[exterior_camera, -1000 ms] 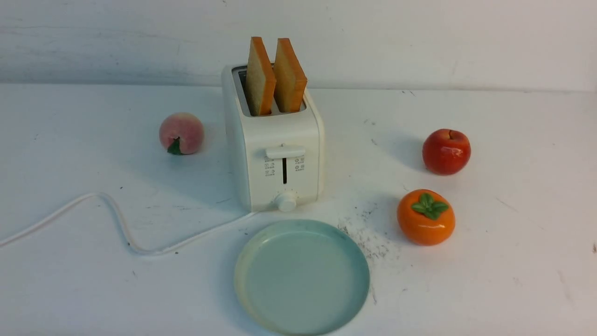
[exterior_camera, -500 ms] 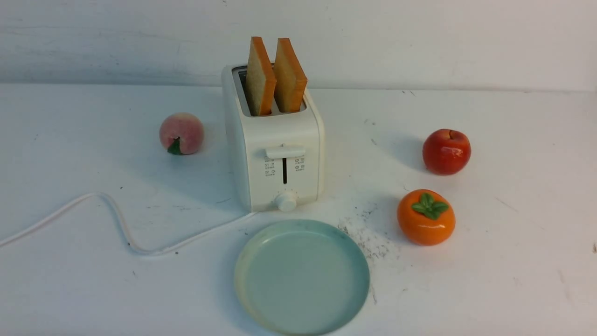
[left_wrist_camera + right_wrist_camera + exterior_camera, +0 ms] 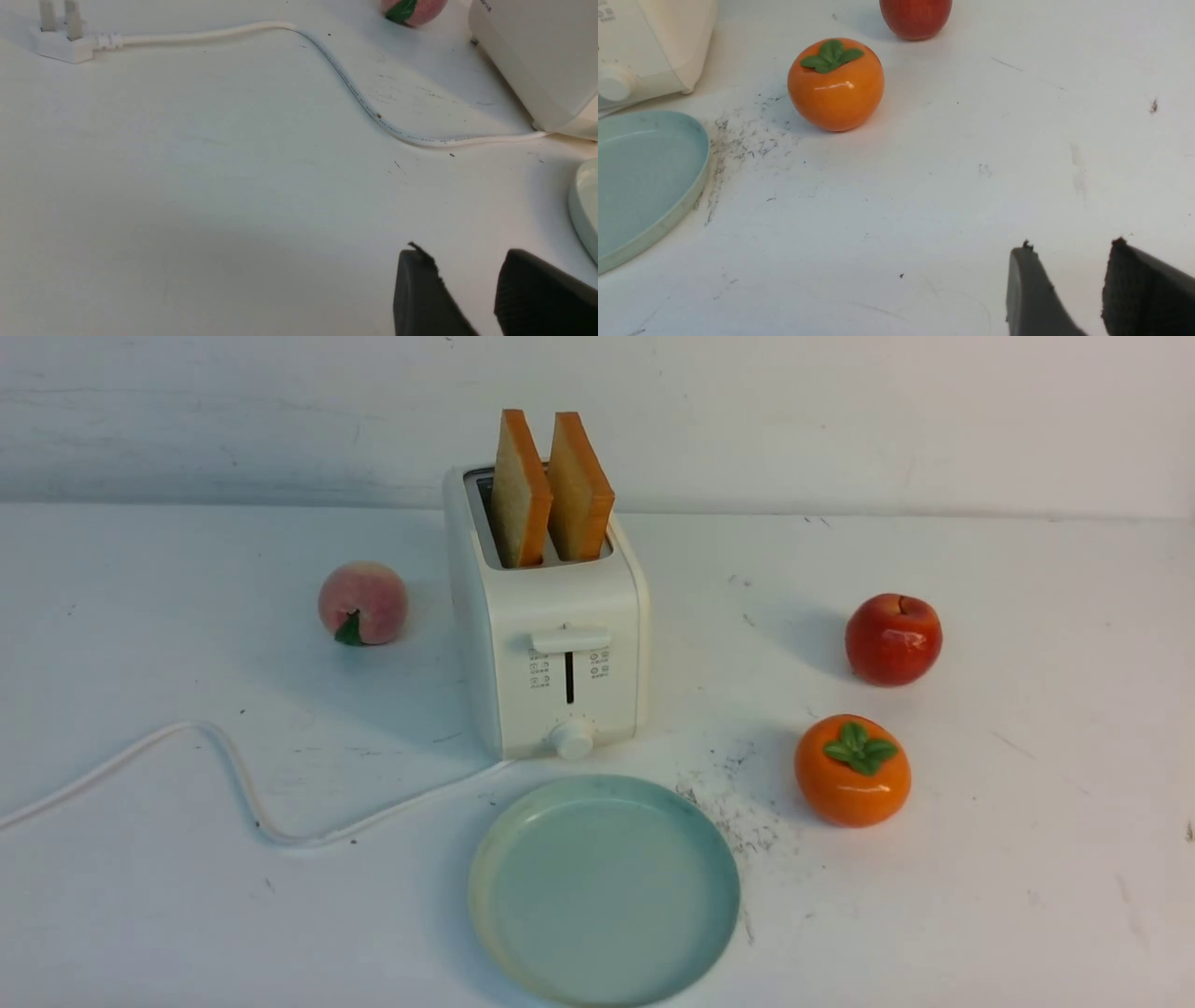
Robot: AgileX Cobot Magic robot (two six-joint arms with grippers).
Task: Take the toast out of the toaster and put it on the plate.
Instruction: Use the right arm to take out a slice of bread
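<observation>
Orange persimmon (image 3: 852,770) and red apple (image 3: 893,639) stand right of toaster (image 3: 551,644), peach (image 3: 363,602) left.

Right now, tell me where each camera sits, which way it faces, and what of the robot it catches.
Front view: between the arms, facing forward at the toaster, toast, plate, peach, apple and persimmon; no robot part shows.
Left wrist view: on the left arm, low over the table, facing the cord and plug; the open left gripper shows.
Right wrist view: on the right arm, equally low, facing the persimmon and apple; the open right gripper shows.
Shared: both wrist views catch the toaster's corner and the plate's rim.
</observation>
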